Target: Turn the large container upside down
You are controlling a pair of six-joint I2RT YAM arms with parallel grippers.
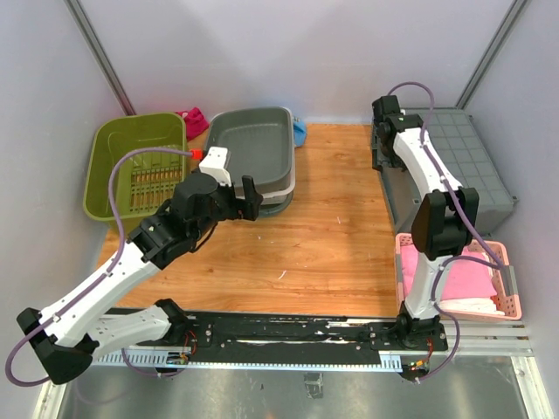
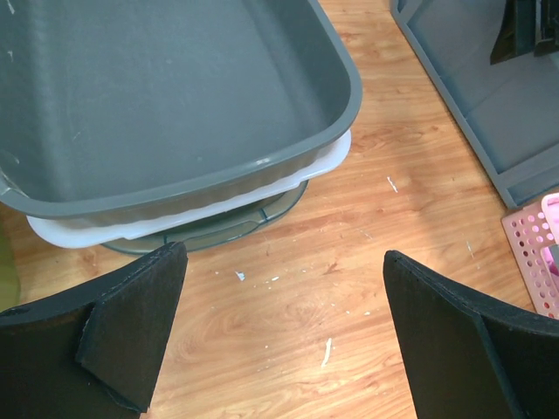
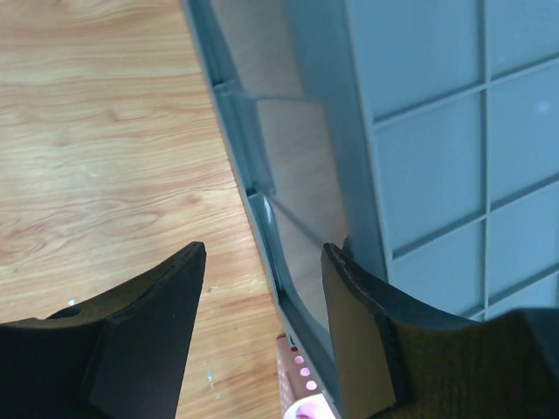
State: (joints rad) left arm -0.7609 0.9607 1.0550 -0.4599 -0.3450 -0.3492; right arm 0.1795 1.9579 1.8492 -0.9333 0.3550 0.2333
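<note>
Across the right side of the wooden bench (image 1: pixel 332 227) lies the large container (image 1: pixel 463 157), a grey crate with its gridded, ribbed face turned up. The right fingers (image 3: pixel 262 253) are at its far-left edge, spread apart and straddling it. The crate's rim runs between the two fingers, with one finger over the side wall and the other out over bare bench. Whether either pad touches the plastic cannot be told. The stacked tubs are well apart from the container, just ahead of the left fingers (image 2: pixel 284 253). There a dark grey tub (image 2: pixel 175 87) sits open side up, nested in a white one (image 2: pixel 175 229) with another grey piece beneath. The left fingers are wide open and hold nothing, hovering over bare wood short of the stack's near rim. Beyond that stack, to the outer side of the left fingers, stands a green basket (image 1: pixel 131 157). A smaller pink basket (image 1: pixel 509 262) lies behind the right fingers, near the arm's base.
</note>
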